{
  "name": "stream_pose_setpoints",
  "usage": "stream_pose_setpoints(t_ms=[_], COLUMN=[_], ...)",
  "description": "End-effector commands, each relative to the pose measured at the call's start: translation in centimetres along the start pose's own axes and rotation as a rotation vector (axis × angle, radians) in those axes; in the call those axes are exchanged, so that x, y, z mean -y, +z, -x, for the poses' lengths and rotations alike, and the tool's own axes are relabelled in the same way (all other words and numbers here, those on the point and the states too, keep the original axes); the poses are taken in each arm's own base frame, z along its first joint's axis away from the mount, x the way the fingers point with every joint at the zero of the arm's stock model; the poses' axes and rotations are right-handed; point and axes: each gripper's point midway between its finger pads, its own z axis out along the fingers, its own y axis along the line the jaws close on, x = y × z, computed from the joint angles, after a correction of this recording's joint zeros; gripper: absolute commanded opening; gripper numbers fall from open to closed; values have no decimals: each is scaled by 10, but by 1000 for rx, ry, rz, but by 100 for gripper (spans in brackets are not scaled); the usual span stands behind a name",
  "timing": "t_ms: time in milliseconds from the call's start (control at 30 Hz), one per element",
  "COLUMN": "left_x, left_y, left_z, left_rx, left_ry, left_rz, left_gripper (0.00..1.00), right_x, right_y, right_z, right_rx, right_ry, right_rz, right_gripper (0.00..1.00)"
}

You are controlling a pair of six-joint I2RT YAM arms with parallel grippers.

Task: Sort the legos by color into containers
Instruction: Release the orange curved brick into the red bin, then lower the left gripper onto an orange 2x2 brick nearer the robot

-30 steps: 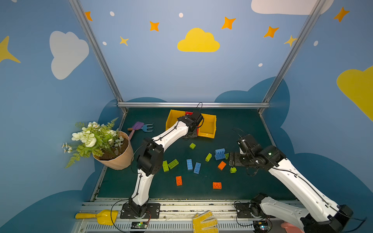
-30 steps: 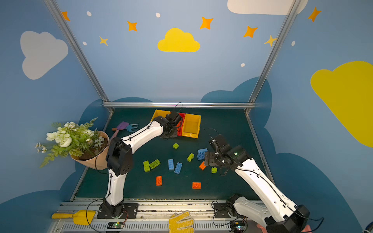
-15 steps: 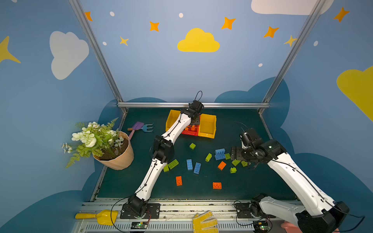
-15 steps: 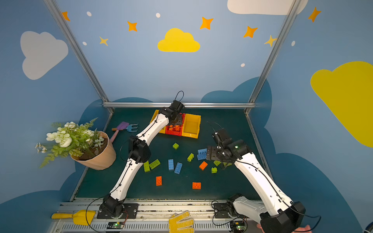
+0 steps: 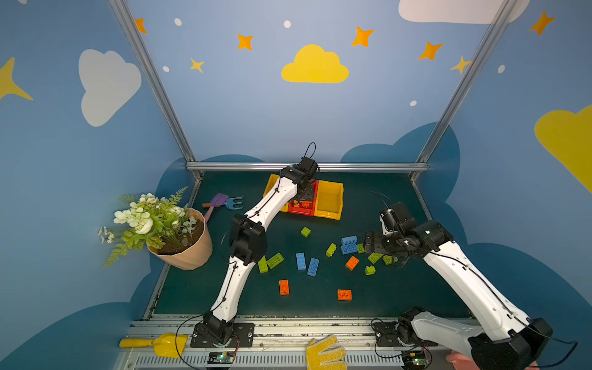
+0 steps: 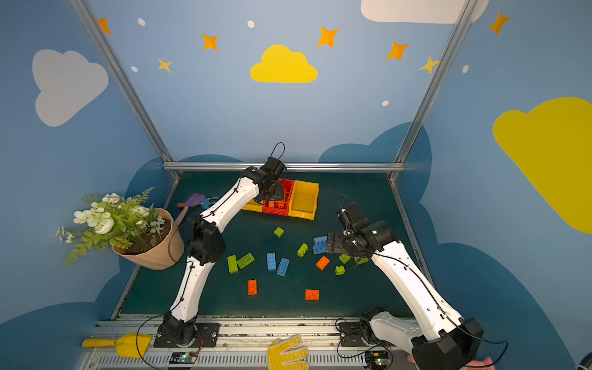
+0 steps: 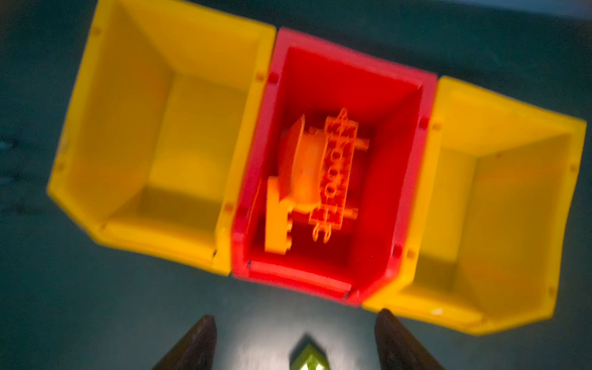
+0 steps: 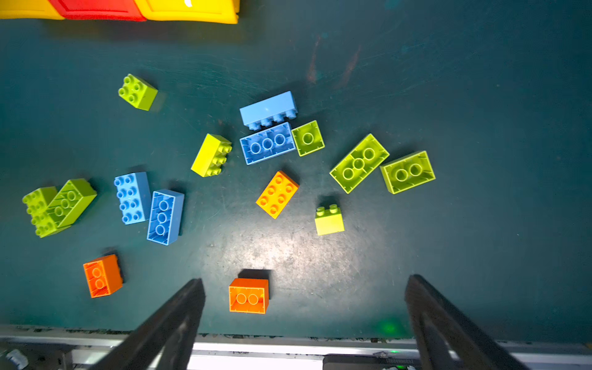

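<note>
Orange legos (image 7: 307, 179) already lie in the red container (image 7: 320, 64), both yellow containers (image 7: 128, 96) are empty, the other legos (image 8: 269, 144) of all three colours lie loose on the table (image 8: 480, 96), and the left pincer (image 7: 294, 315) and right pincer (image 8: 304, 278) gape empty, so most of the sorting looks undone.

Tan flower pot (image 5: 189, 253) tilted at mat (image 5: 384, 198) left edge; purple trowel (image 5: 218, 200), blue rake (image 5: 235, 202) side by side beyond it; yellow scoop (image 5: 160, 343), glove (image 5: 325, 352) on front rail.
</note>
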Motion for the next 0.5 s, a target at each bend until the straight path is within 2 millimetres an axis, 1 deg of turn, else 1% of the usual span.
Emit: stream_pose_setpoints(t_ms=[0, 67, 200, 267, 333, 400, 467], left_x=[-14, -30, -58, -72, -82, -90, -93], left_y=[-50, -62, -82, -86, -88, -89, -88], left_z=[-18, -43, -84, -106, -125, -138, -148], left_rx=[28, 6, -27, -48, -70, -77, -86], left_ry=[-34, -61, -108, -121, -123, -133, -123], left_rz=[-16, -18, -19, -20, -31, -41, -66], left_gripper=[77, 77, 77, 77, 77, 78, 78], right_x=[-10, -16, -23, -26, -28, -29, -30], right_y=[0, -1, 2, 1, -1, -2, -2], right_z=[3, 2, -3, -4, -5, -4, -3], right_rx=[11, 10, 0, -6, -9, -4, 2], right_ry=[-18, -30, -43, -49, -50, -43, -25], right_rz=[63, 92, 132, 141, 139, 128, 120], right_gripper=[96, 95, 95, 96, 96, 95, 95])
